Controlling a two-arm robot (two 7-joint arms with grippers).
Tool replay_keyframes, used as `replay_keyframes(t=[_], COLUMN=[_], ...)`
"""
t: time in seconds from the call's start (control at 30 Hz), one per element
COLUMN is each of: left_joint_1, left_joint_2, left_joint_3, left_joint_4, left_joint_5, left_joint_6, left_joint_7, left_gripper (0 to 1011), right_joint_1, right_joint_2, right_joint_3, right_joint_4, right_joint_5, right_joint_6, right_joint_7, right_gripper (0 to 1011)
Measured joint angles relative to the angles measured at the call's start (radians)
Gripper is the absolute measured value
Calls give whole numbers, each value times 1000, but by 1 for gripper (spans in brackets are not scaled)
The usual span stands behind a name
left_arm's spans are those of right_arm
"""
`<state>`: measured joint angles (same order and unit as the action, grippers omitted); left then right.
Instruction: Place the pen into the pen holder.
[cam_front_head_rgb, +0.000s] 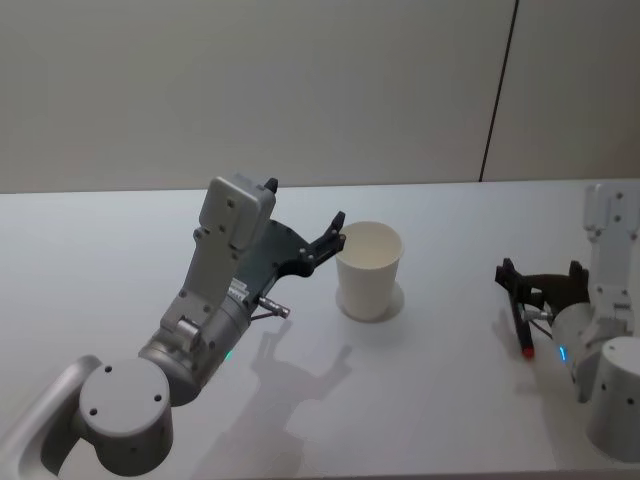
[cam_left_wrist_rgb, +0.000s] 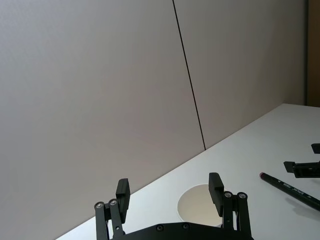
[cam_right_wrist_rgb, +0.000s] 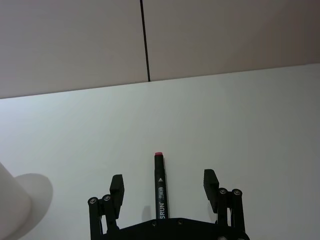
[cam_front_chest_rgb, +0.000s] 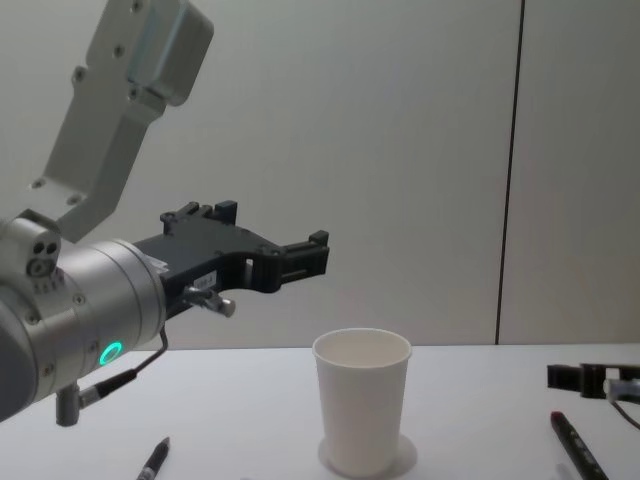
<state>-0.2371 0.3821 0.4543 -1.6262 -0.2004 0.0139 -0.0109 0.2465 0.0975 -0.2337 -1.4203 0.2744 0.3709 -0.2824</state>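
Ready to pinch
My right gripper (cam_right_wrist_rgb: 163, 178) straddles the pen (cam_right_wrist_rgb: 161, 192), spread and empty, by the table's (cam_front_head_rgb: 120, 250) right edge; left gripper (cam_left_wrist_rgb: 169, 185) gapes empty near the cup (cam_front_head_rgb: 368, 275).

Silver-grey cylindrical links with screw-dotted round caps and small glowing lights form the left arm (cam_front_head_rgb: 200, 330) at lower left and right arm (cam_front_head_rgb: 615, 400) at the right edge, tipped by the matte black, bolt-jointed left gripper (cam_front_head_rgb: 333, 238) and right gripper (cam_front_head_rgb: 540, 277).
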Motion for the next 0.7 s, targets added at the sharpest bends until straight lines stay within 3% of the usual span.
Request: replay_keyframes(t=[0.7], left_joint_1=[0], left_joint_2=[0], left_joint_3=[0], left_joint_4=[0], left_joint_5=[0], left_joint_6=[0], left_joint_7=[0], left_gripper=[1004], right_joint_1=[148], right_joint_2=[-48], right_joint_3=[14], right_joint_4=[229], right_joint_5=[-35], right_joint_6=[35], right_joint_7=[57], right_gripper=[1001])
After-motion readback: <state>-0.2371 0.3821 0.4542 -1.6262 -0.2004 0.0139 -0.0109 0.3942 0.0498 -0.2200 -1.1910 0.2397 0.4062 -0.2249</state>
